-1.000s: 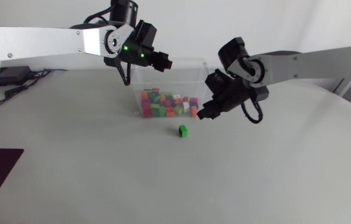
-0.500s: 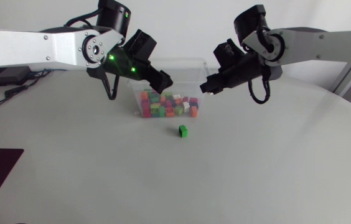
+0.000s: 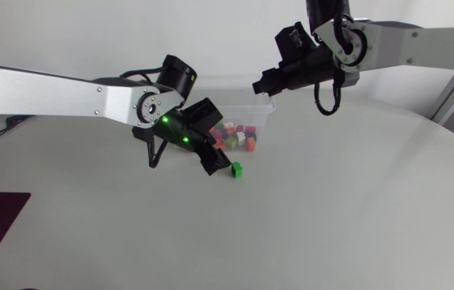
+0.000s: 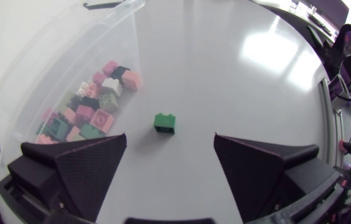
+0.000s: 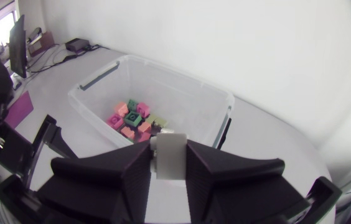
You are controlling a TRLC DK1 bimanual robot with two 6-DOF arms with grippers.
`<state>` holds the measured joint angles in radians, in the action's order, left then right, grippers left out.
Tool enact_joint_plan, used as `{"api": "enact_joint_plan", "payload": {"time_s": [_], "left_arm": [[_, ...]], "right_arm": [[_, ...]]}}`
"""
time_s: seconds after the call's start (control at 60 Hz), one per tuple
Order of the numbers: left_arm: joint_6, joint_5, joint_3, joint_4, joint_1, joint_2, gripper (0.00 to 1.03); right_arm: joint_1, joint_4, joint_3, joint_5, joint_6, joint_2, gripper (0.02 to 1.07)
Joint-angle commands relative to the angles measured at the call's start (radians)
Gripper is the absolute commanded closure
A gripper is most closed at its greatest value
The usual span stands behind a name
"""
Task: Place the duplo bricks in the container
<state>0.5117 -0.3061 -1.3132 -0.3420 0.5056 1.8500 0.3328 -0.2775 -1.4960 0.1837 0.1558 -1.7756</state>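
Head view centre: green duplo brick [image 3: 237, 169] beside open-jawed left gripper [image 3: 215, 164]; upper right, right gripper [image 3: 261, 84] clamps white brick [image 5: 168, 155] near clear plastic container [image 3: 269, 109].

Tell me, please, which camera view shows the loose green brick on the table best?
The left wrist view: the green brick lies large and unobstructed ahead of the left gripper, whose fingers are open. The head view shows it small, beside that gripper. The right wrist view misses it.
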Motion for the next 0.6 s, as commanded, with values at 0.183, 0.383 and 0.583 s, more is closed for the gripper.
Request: {"api": "enact_joint_plan", "payload": {"time_s": [0.183,0.383,0.583], "left_arm": [[0.027,-0.007,0.035,0.057,0.016,0.086,0.06],[0.017,-0.007,0.037,0.118,0.031,0.133,0.06],[0.013,-0.001,-0.004,0.144,0.044,0.179,0.06]], "right_arm": [[0.046,0.121,-0.064,0.005,-0.033,-0.117,0.87],[0.075,0.139,-0.179,-0.039,-0.05,-0.229,0.15],[0.075,0.136,-0.076,-0.039,-0.042,-0.123,0.07]]}}
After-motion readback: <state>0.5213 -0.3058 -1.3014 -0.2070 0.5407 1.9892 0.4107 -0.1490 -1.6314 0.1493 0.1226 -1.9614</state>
